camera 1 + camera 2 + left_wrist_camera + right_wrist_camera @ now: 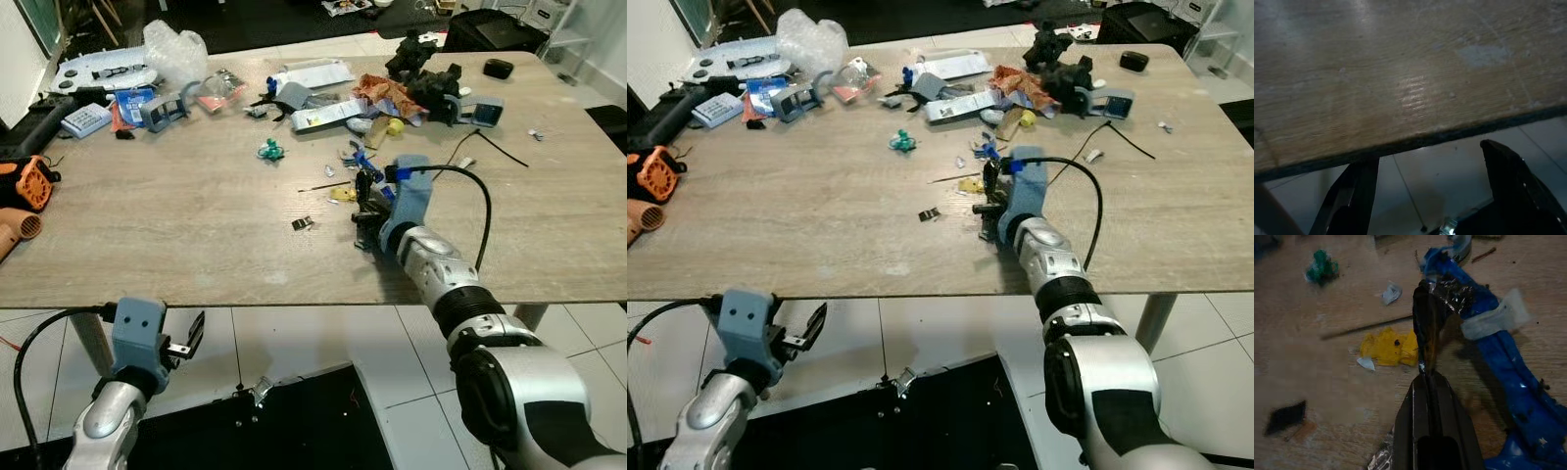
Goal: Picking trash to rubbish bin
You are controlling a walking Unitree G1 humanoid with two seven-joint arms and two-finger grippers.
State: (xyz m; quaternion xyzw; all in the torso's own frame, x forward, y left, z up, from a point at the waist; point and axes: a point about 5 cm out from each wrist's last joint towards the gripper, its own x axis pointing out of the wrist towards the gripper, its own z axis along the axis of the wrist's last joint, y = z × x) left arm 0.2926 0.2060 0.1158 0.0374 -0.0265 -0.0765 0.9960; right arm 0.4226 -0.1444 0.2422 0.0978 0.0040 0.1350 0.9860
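Right gripper point(1426, 340) clenched on dark foil scrap point(1442, 293), yellow scrap point(1388, 346) just beside.

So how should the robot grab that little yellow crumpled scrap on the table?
Best guess: pinch the yellow crumpled scrap from straight above, across its raised middle fold. It lies flat and low on the wooden table, so a sideways approach would slide under nothing. The right gripper is beside it, next to the blue wrapper, so keep the fingers clear of that.
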